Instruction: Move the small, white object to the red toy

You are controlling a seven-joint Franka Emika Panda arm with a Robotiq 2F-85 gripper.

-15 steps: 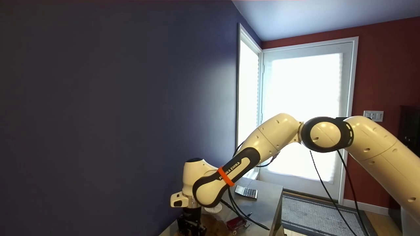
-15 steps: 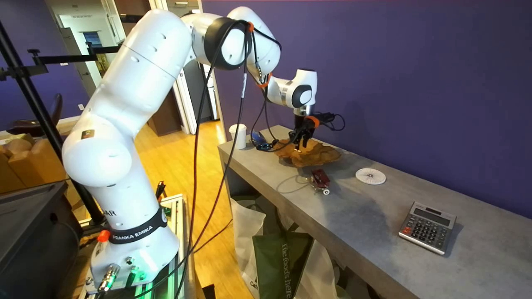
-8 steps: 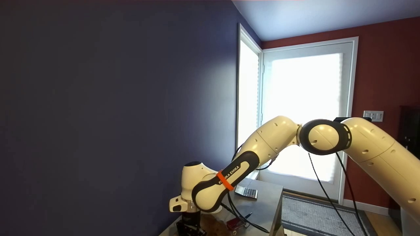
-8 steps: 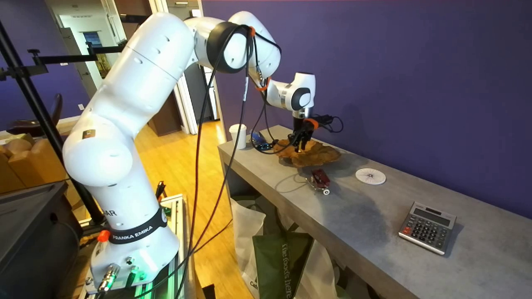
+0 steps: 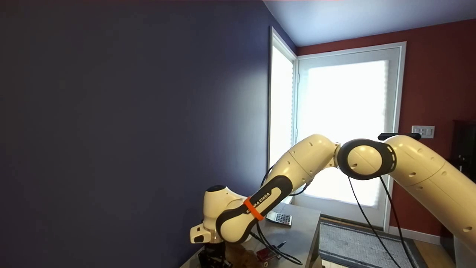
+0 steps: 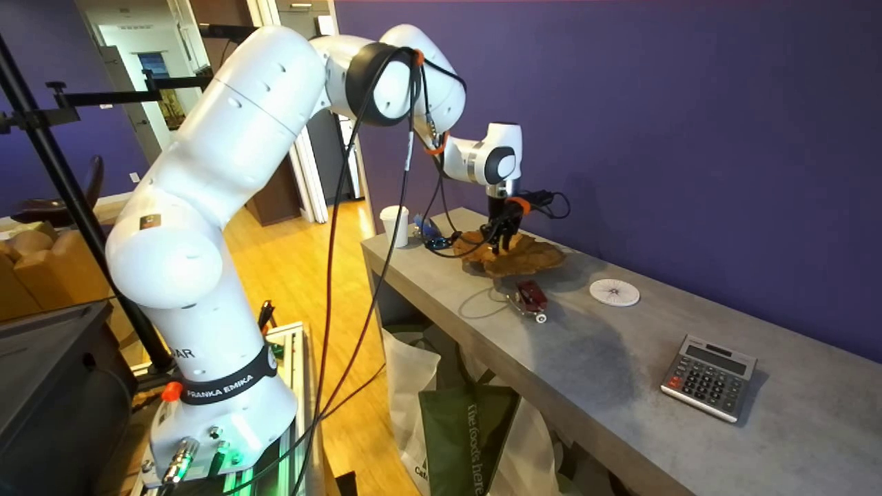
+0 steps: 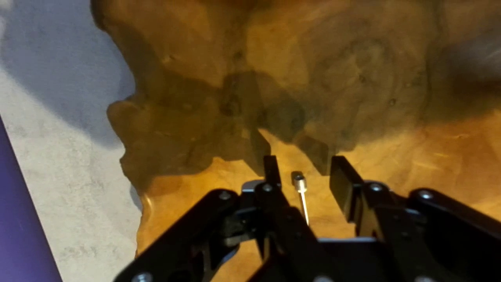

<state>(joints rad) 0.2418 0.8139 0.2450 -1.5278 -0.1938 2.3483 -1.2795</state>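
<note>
The small, white object point(image 7: 300, 184) lies on the brown wooden slab in the wrist view. It shows a small pale round head and a thin shiny stem. My gripper point(image 7: 303, 166) is open, with one finger on each side of it and a gap to both. In an exterior view the gripper point(image 6: 501, 249) points down low over the slab, and its fingers hide the object. In an exterior view the gripper point(image 5: 214, 259) is partly cut off at the bottom edge. The red toy point(image 6: 532, 296), dark red with white wheels, stands in front of the slab; it also shows beside cables point(image 5: 263, 254).
The irregular wooden slab point(image 6: 534, 260) lies on the grey counter point(image 6: 586, 365) near the purple wall point(image 6: 689, 138). A larger flat white disc point(image 6: 614, 293) and a calculator point(image 6: 710, 377) lie on the counter. A white cup point(image 6: 395, 231) stands at its far end.
The arm and gripper have moved down closer to the wooden slab. A small pale spot seen at the fingertips in an exterior view is now hidden. The red toy has not moved.
</note>
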